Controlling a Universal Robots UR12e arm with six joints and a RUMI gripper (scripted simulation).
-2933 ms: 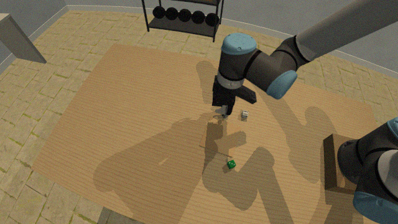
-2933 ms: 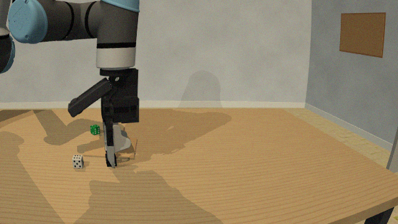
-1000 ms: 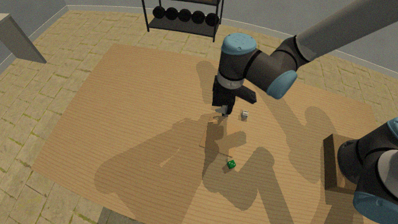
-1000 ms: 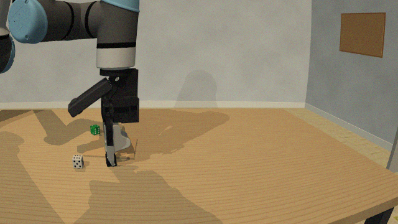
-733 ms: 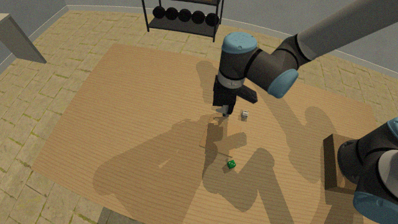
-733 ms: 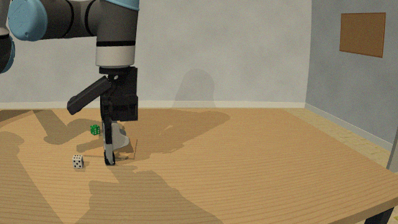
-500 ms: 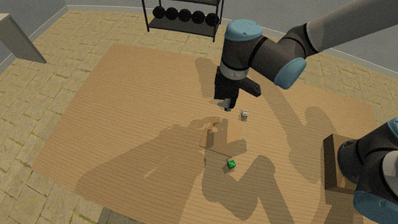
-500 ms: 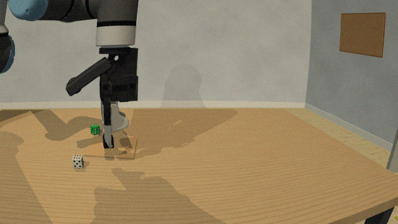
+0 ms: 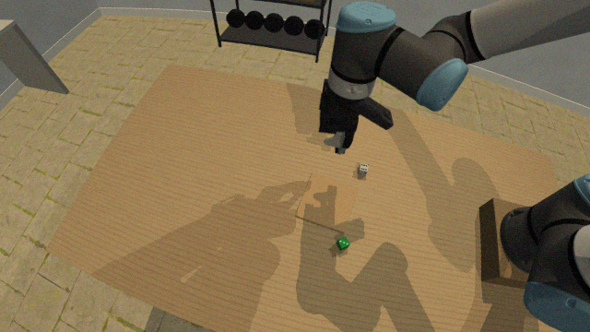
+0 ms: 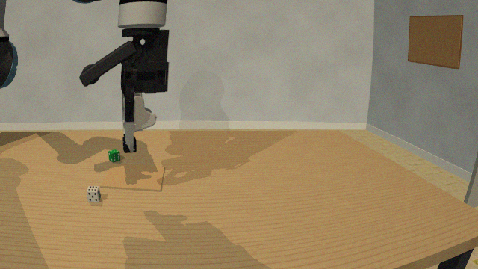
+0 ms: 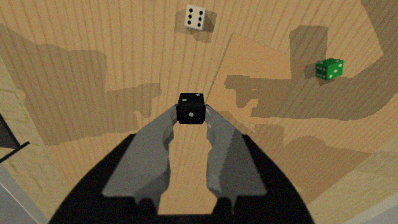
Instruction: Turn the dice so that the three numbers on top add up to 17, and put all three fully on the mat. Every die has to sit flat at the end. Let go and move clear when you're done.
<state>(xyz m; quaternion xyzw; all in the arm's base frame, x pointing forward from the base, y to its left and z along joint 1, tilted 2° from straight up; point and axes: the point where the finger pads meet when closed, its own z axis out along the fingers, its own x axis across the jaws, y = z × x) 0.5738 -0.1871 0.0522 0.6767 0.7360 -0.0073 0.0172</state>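
White die (image 11: 195, 16): I see it flat on the worktop (image 10: 299, 194) at about 12 o'clock in the wrist view, six pips on top, just off the mat's edge and not on it.

Gripper (image 11: 190, 119): clamped on the black die (image 11: 190, 108), which I'm carrying above the worktop; a single pip shows on the face toward the wrist camera, and its other faces are too small for me to read.

Mat (image 11: 260, 60): the thin, slightly paler square at roughly 1 o'clock of the gripper, lying between the white and green dice; no die is on it yet.

Green die (image 11: 329, 68): at about 2 o'clock, on bare worktop beyond the mat's far side, looks flat.

Risk, drop: the die is pinched only at the fingertips; I judge a jerk could let it slip and roll to a random face.

Risk, placement: released too high or near the mat's edge, it may tumble, straddle the edge or end tilted.

Risk, sum: 17 needs two sixes and a five, so a wrong face up means regrasping.

Surroundings: a rack (image 9: 216, 28) of dark balls stands well away on the floor; nothing lies between gripper and mat.
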